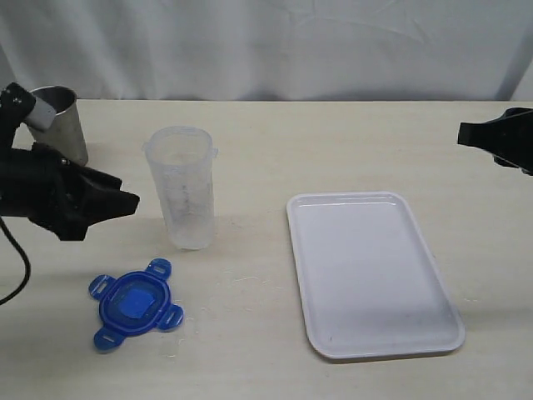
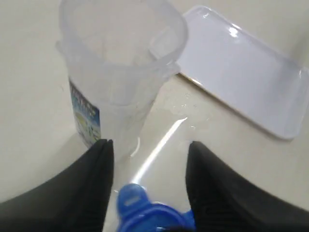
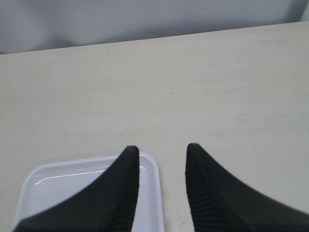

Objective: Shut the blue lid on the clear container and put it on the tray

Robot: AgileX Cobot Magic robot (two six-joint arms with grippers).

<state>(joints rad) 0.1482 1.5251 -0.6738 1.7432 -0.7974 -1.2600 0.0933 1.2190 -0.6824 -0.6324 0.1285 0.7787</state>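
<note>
The blue lid [image 1: 133, 304] lies flat on the table at the front left, its four flaps spread out. Behind it the clear container [image 1: 183, 187] stands upright with its mouth uncovered. The white tray [image 1: 375, 275] lies bare to the right of the middle. My left gripper [image 1: 129, 200] hovers left of the container, behind and above the lid. In the left wrist view this gripper [image 2: 149, 145] is open; the lid [image 2: 145, 212] shows below the gap, the container [image 2: 120, 72] and tray [image 2: 241, 72] beyond. My right gripper [image 1: 463, 133] is open over the table's far right, with nothing between its fingers.
A metal cup [image 1: 62, 117] stands at the back left, just behind my left arm. In the right wrist view the gripper [image 3: 161, 147] hangs over a corner of the tray [image 3: 72, 193]. A grey curtain closes off the table's far edge.
</note>
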